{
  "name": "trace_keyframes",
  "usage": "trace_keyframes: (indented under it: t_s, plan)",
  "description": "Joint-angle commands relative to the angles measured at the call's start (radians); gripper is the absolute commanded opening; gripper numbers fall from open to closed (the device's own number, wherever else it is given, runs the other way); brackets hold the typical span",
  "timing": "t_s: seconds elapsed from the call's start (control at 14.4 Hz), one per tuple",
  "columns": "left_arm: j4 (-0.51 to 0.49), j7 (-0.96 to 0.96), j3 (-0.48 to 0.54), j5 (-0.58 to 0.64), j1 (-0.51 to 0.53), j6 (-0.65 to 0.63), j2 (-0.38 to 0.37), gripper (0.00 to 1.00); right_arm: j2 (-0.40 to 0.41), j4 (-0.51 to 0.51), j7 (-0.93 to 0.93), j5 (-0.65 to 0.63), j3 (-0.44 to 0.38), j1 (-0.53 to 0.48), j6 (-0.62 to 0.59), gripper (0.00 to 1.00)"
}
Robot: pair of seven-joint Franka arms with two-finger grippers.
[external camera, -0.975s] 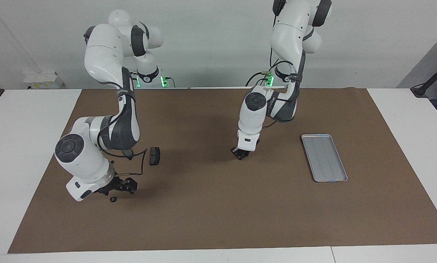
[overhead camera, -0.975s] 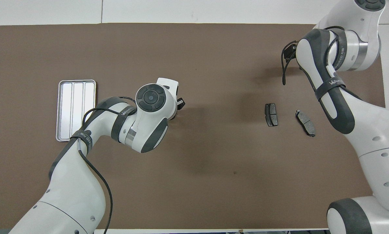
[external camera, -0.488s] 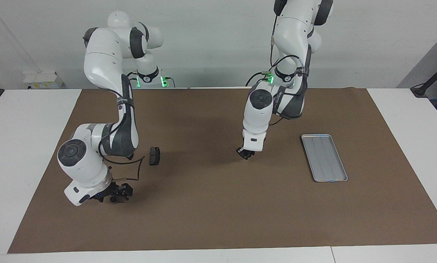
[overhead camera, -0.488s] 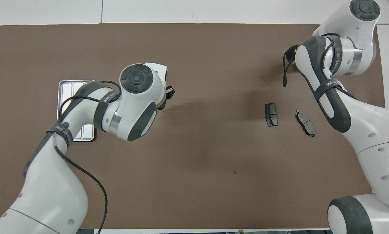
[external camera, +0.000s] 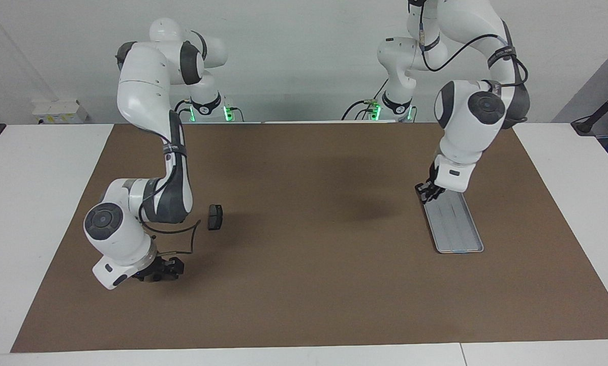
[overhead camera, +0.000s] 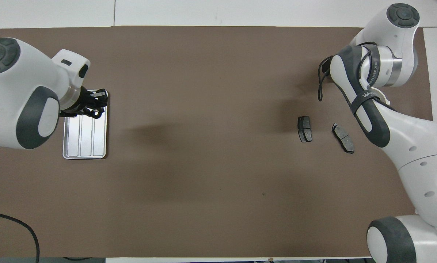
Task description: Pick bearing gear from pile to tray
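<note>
We find the left gripper (overhead camera: 94, 104) over the silver tray (overhead camera: 85, 140) at the overhead frame's left edge, above the ribbed floor's upper corner. A small dark ring (overhead camera: 96, 114) shows at its tip; clenched or released, we cannot tell. The right gripper (external camera: 164, 269) sits low over the matte brown mat (external camera: 304, 295), lower left of the facing frame, state unclear too. Two flat grey brake pads (overhead camera: 304, 128) lie centre-right in the overhead frame. An arm strap (overhead camera: 366, 98) reads "WAN", the rest illegible.
</note>
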Motion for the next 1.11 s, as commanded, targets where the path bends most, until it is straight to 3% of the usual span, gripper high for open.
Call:
trace_keyframes:
  t_s: [0.0,0.14,0.77,1.04]
  plan:
    - [-0.105,0.158,-0.016,0.007,0.104,0.119,-0.029,0.00,0.002,-0.004,-0.023,-0.025,0.015,-0.017,0.020,0.93]
    - [-0.176,0.193,-0.016,0.007,0.145,0.213,-0.037,0.00,0.004,-0.004,-0.023,-0.025,0.015,-0.018,0.021,0.91]
    - [-0.308,0.198,-0.016,0.001,0.168,0.298,-0.026,0.00,0.016,-0.002,-0.028,-0.025,0.015,-0.029,0.019,0.87]
    - [-0.366,0.200,-0.016,0.001,0.173,0.360,-0.028,0.00,0.014,-0.001,-0.028,-0.025,0.015,-0.029,0.016,0.69]
